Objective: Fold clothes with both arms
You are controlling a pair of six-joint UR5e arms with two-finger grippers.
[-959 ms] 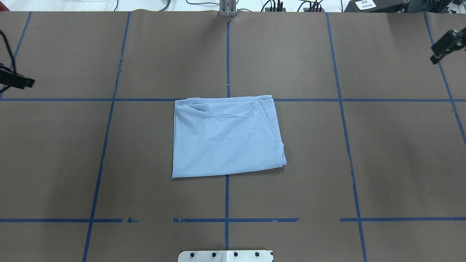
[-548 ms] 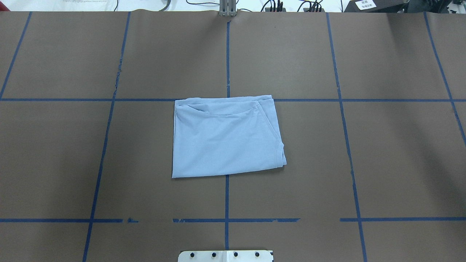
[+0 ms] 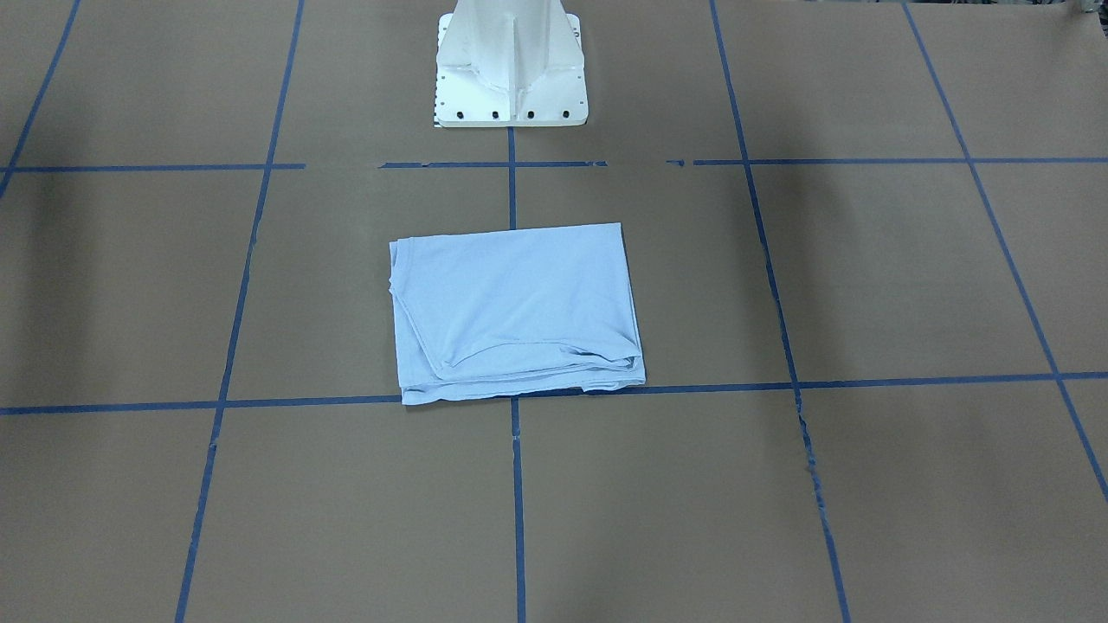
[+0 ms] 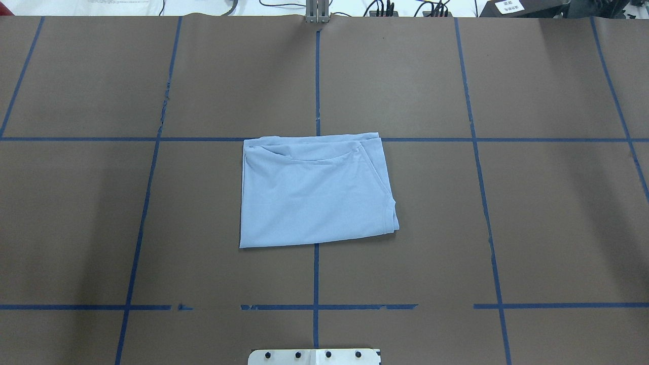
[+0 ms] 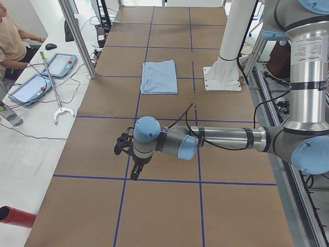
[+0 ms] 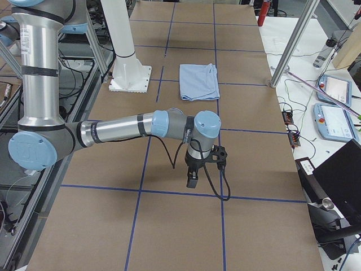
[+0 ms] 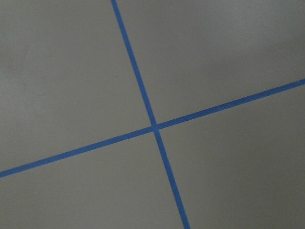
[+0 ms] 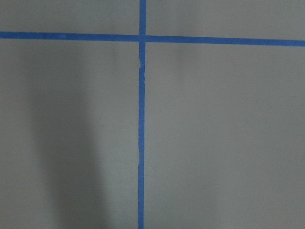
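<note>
Evidently the folding is done, or very nearly so. At the robot's left end of the desk point(image 4: 76, 213), the left arm point(image 5: 221, 138) stretches low over bare brown paper. Its left claw point(image 5: 134, 174) points down above a crossing of the blue tape lines point(image 7: 153, 126), well apart from the garment. No cloth hangs from it, but whether its jaws stand apart or together I cannot tell from the side view alone.

In the middle, the T-shirt point(image 4: 314, 197) lies flat as a compact, roughly rectangular packet in front of the white pedestal base point(image 3: 511, 61). It straddles the centre line, and its far edge runs along a cross line. The sleeves are tucked out of sight and layered edges stack along the far side. One hemmed corner juts out at the near right, so the packet sits slightly skewed. No print, label or tag shows.

At the robot's right end, the right arm point(image 6: 118, 129) reaches out likewise. Its right claw point(image 6: 192, 180) points down over bare paper, well apart from the shirt and carrying nothing. Its opening cannot be judged either.

I judge that at most a tidying of the skewed corner is left, and neither arm is placed to do it.
</note>
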